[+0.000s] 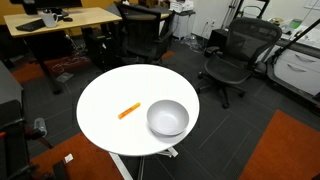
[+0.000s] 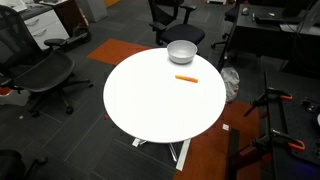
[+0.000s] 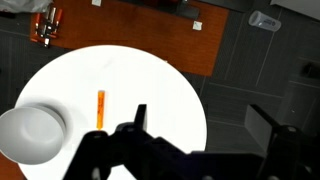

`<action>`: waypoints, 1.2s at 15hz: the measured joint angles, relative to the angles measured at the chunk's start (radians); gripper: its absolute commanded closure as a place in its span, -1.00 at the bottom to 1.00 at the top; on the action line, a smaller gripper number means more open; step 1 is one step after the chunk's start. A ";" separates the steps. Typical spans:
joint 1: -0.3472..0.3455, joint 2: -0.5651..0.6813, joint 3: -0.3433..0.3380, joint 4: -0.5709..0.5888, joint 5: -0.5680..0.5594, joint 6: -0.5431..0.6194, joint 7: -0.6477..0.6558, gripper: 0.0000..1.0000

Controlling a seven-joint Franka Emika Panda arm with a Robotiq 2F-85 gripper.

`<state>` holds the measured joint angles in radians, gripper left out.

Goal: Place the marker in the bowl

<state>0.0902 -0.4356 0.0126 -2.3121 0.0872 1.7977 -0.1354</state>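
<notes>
The orange marker [image 1: 129, 111] lies flat on the round white table [image 1: 110, 125], a short way beside the light grey bowl [image 1: 167, 118]. Both exterior views show them: marker [image 2: 186, 78], bowl [image 2: 181, 52], table [image 2: 160, 105]. In the wrist view the marker [image 3: 101, 108] lies to the right of the bowl [image 3: 32, 134] on the table [image 3: 150, 85]. My gripper [image 3: 200, 120] is open and empty, high above the table, its fingers spread over the table's right edge. The arm does not show in the exterior views.
Black office chairs [image 1: 232, 55] [image 2: 40, 72] stand around the table. A wooden desk [image 1: 60, 20] is at the back. A brown floor mat [image 3: 150, 30] lies beyond the table. Orange carpet patches [image 1: 285, 150] flank the dark floor.
</notes>
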 measured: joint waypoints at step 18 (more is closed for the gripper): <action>-0.075 0.418 -0.123 -0.184 0.074 0.795 -0.328 -1.00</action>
<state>0.0150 -0.0174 -0.1103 -2.4961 0.1612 2.5925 -0.4630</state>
